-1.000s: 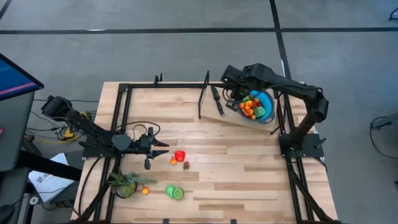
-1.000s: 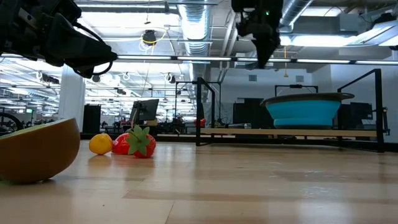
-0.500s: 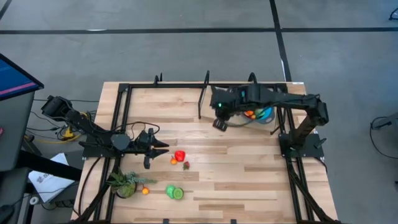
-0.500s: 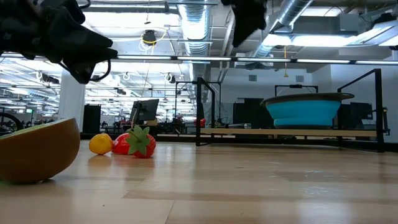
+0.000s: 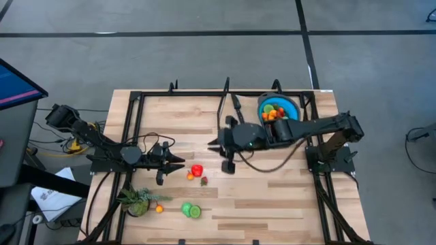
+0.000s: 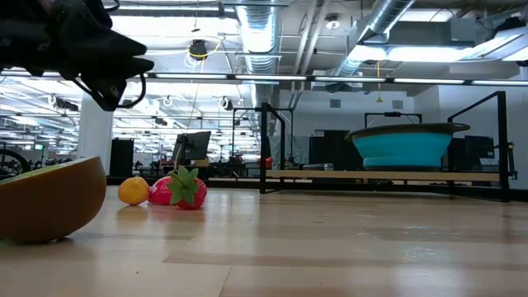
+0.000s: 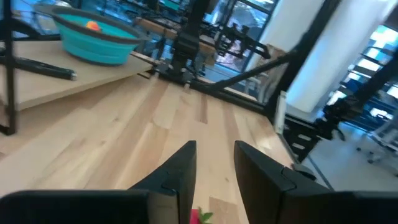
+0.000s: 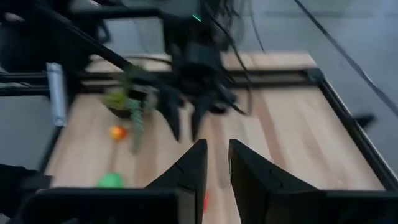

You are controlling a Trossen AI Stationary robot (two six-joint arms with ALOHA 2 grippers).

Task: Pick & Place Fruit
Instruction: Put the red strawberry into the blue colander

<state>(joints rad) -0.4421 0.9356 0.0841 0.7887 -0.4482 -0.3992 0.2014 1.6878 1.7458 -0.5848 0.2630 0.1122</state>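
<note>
- The wooden tabletop (image 5: 272, 197) carries everything here.
- My right arm reaches across the middle; its fingers (image 5: 216, 145) are parted and hold nothing, above bare wood.
- My left fingers (image 5: 178, 159) are released too, hanging just beside the loose fruit.
- The blue bowl (image 5: 286, 107) sits at the far right corner, heaped with fruit.
- The leafy plant (image 5: 136, 200) stands near the front left.
- Loose fruit (image 5: 197, 170) lies left of centre: a red piece, a small orange one, a strawberry; green pieces nearer the front.
</note>
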